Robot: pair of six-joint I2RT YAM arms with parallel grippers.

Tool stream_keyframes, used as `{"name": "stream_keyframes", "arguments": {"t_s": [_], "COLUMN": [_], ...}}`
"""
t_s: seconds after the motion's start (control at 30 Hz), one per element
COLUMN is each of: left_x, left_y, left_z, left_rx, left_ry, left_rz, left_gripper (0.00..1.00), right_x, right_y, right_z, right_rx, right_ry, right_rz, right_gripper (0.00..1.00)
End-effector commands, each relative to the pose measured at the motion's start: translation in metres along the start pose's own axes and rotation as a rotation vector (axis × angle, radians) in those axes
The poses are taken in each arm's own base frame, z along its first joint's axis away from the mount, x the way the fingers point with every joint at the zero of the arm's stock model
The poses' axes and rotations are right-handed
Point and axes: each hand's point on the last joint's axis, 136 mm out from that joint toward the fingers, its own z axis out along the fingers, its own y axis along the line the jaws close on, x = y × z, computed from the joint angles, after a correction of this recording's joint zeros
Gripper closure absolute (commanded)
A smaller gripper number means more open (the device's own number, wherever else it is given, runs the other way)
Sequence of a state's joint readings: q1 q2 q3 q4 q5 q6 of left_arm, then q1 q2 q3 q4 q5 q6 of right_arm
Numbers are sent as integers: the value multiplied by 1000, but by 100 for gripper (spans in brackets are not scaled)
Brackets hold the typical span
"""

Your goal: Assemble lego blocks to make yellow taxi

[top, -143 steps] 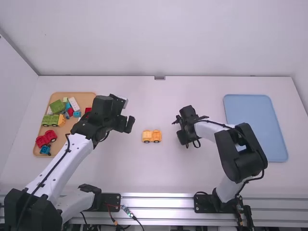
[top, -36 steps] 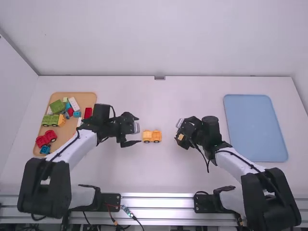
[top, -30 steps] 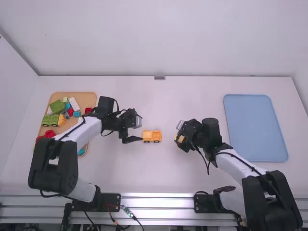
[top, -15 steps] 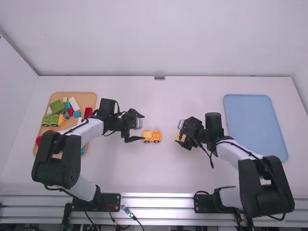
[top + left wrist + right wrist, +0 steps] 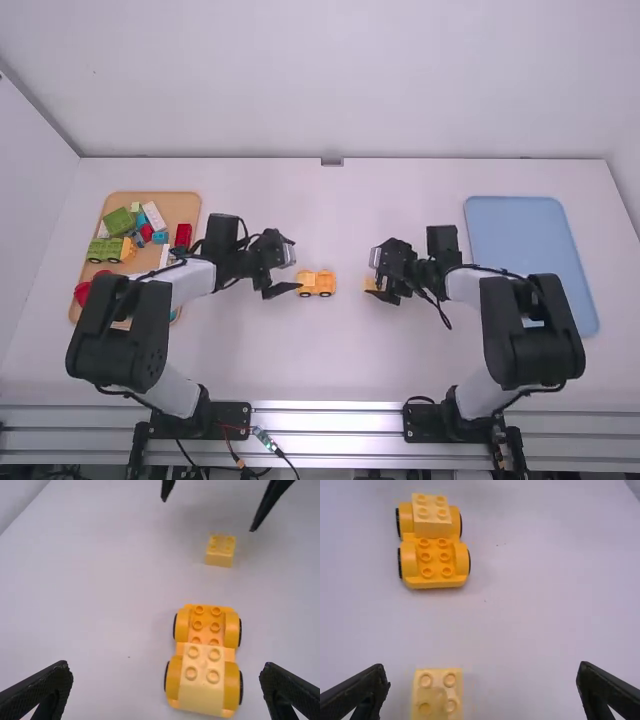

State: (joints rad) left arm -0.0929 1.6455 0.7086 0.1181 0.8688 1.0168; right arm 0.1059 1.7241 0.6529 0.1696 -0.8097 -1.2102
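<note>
When 12 o'clock is taken as the side away from the arms' bases, the smooth, matt white table (image 5: 330, 360) carries a blue tray (image 5: 530, 265), flat and round-cornered, at 3 o'clock. A tan tray (image 5: 180, 206), likewise round-cornered, lies at 9 o'clock and holds mixed pieces, among them a tilted green block (image 5: 118, 221) towards its 12 o'clock end and a green-and-yellow wheeled piece (image 5: 105, 250).

The left gripper (image 5: 293, 267), black and tapering, is just beside the car's 9 o'clock end, its fingers wide apart with nothing between them. The right gripper (image 5: 376, 272), at the car's 3 o'clock side, also has its fingers spread, around the loose block but clamped on nothing.

Near the table's middle, the yellow-orange wheeled base (image 5: 206, 635) stands upright, its long axis running from 9 to 3 o'clock; which end is the front cannot be told. Glossy, plastic-looking and rounded at the wheel covers, it bears a paler, four-studded block (image 5: 201, 682) at 9 o'clock and six bare studs towards 3 o'clock.

A loose yellow block (image 5: 219, 555), boxy and four-studded, rests studs up at 3 o'clock from the base, apart from it.
</note>
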Motion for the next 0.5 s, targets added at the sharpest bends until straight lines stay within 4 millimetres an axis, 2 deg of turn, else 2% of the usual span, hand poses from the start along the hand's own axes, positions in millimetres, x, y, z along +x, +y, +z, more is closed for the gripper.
{"name": "stream_keyframes", "arguments": {"t_s": [0.0,0.1,0.27,0.47], "left_x": [-1,-5,-4,-4], "left_y": [-4,-9,-5,-6], "left_z": [4,6,8,8], "left_rx": [20,51,33,37], "left_ry": [9,5,28,29], "left_rz": [-20,15,17,16], "left_gripper": [1,1,1,1], "right_x": [13,23,25,23], "right_y": [8,8,18,18], "right_z": [6,13,13,15], "right_rx": [-21,-34,-117,-124], "right_ry": [-10,-12,0,2], "right_rz": [57,103,100,85], "right_gripper": [1,1,1,1]}}
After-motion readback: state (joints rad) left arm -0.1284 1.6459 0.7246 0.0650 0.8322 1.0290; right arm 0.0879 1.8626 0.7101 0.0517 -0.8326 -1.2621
